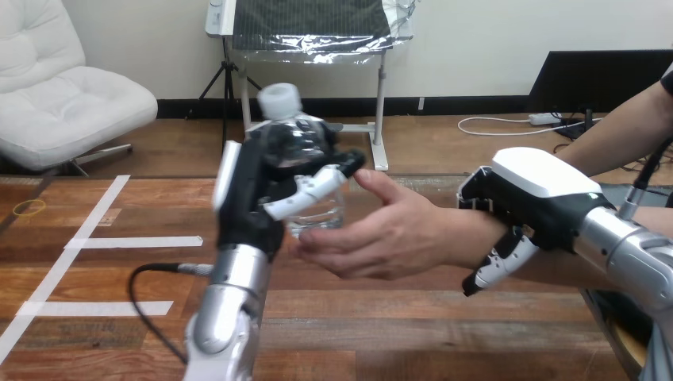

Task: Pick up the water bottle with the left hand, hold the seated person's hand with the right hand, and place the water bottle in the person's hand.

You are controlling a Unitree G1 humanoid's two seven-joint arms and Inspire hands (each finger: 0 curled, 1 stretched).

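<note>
Just left of the person's open hand (381,234), we hold up the clear plastic water bottle with its white cap (317,216).
Our left hand (254,198) wraps its fingers (305,194) round the bottle at that hand's fingertips, and our right hand (540,190) curls its fingers (500,258) round the wrist (459,238) behind. Pickup and hold look done; placing remains.

The left arm (226,309) rises at lower centre-left; the left hand (248,198) stands upright, fingers curled round the water bottle (313,213). At mid-right, the right hand (528,198), back up, curls over the person's wrist (467,238).
</note>
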